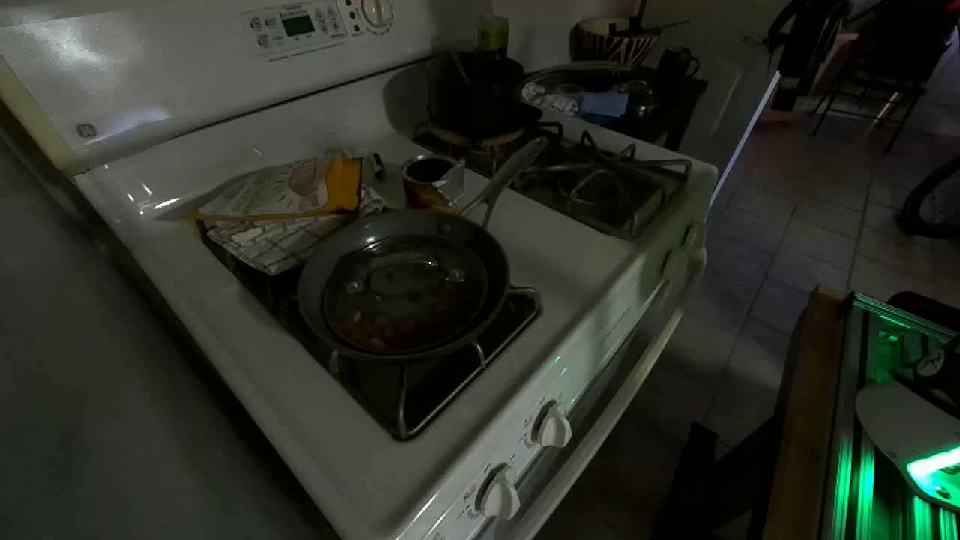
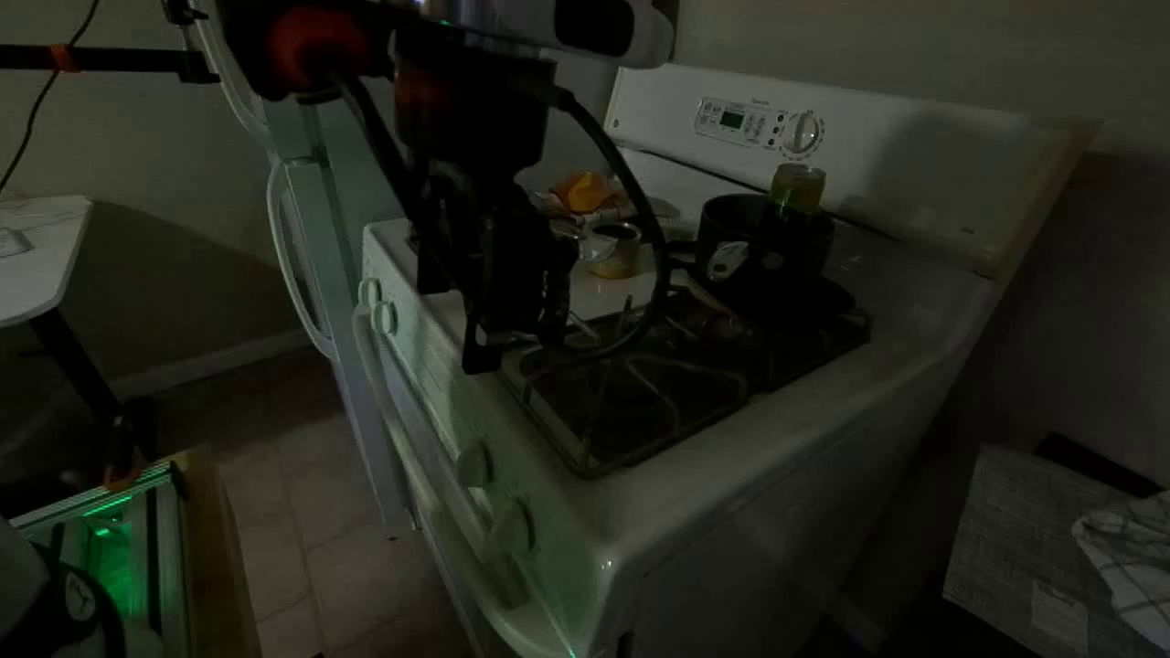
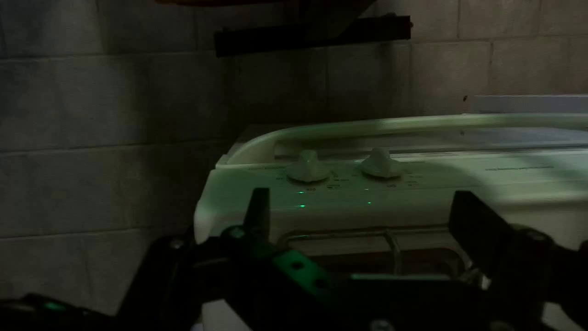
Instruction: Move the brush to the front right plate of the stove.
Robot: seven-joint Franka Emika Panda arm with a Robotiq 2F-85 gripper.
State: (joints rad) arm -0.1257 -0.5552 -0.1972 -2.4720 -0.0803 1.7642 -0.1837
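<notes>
Black fingers (image 3: 258,211) are closest to the camera in the wrist view. They are spread wide, with a big gap between them. They hang over the front right part of the stove (image 1: 566,251), near its edge. Past their tips are two white knobs (image 3: 308,168) on the front of the stove. It is too dark to tell where the brush is, so I cannot say how it lies next to the fingers. The front right plate (image 2: 635,397) of the stove, with its metal bars, is below the fingers.

At the back right of the stove is a dark pot (image 1: 469,101), with a yellowish jar (image 1: 491,34) just by it. A tan strip (image 1: 480,141) at the foot of the pot is too dim to name. At the front left of the stove sits a big pan (image 1: 405,223) with a clear lid (image 1: 405,300) in it. An open can (image 1: 424,193) stands near the middle of the stove. At the back left of the stove, a white and orange bag (image 1: 300,187) lies on a checked cloth (image 1: 262,244).

Right of the stove is a small dark table (image 1: 686,97) with a striped bowl (image 1: 611,45). Left of the stove stands a pale fridge (image 2: 352,183). Gray tiles (image 1: 795,247) cover the floor by the stove, and in front of it a green light (image 1: 934,463) shines on a metal frame (image 1: 840,465)
</notes>
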